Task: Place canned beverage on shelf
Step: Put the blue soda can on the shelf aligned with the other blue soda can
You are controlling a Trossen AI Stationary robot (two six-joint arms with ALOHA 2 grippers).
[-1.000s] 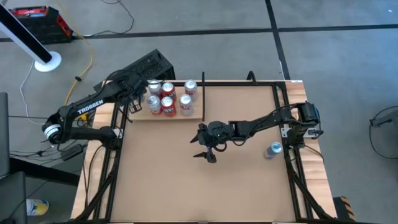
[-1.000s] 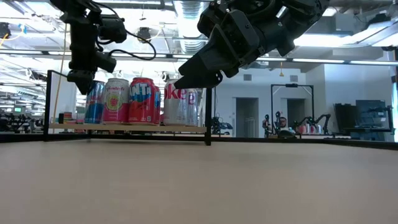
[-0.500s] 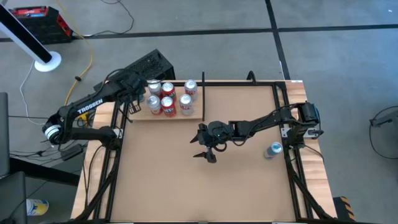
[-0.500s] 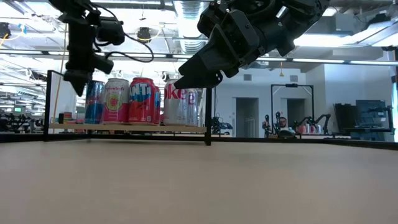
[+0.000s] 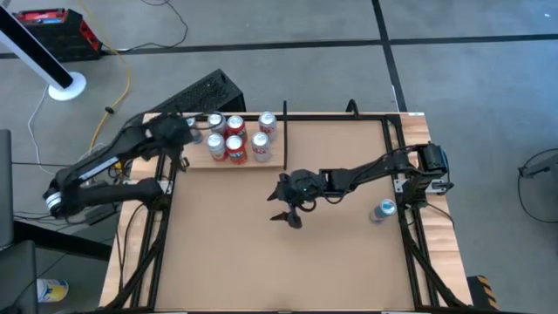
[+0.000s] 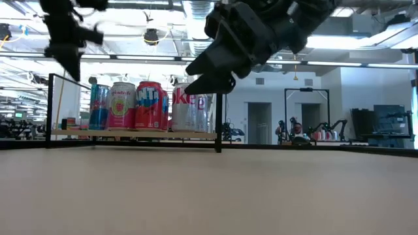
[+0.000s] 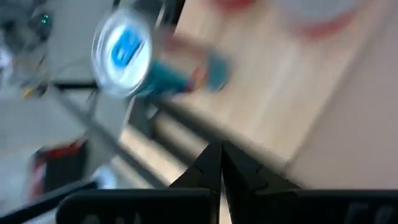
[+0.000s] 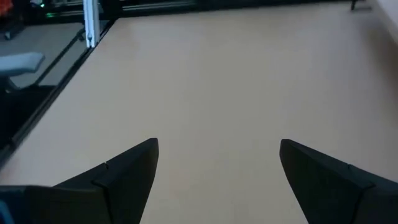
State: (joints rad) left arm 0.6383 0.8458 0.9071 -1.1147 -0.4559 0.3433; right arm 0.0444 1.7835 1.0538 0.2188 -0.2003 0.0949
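Cans on shelf, both my arms clear of them.
High view: seven cans (image 5: 234, 138) sit on the shelf (image 5: 272, 163) at the bench's far left; an eighth can (image 5: 384, 209) lies at the right edge. Low view: right fingers (image 6: 210, 73) spread wide, empty, mid-bench. Left wrist view: left fingers (image 7: 219, 163) pinched together, empty, beside the shelf, blue-topped can (image 7: 122, 53) ahead.

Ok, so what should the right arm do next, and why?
Probably swing the right claw back toward the blue can standing by the table's right edge. That claw hangs open and empty over mid-table, several cans already stand on the shelf, and the left claw is shut, empty, beside the shelf's left end.
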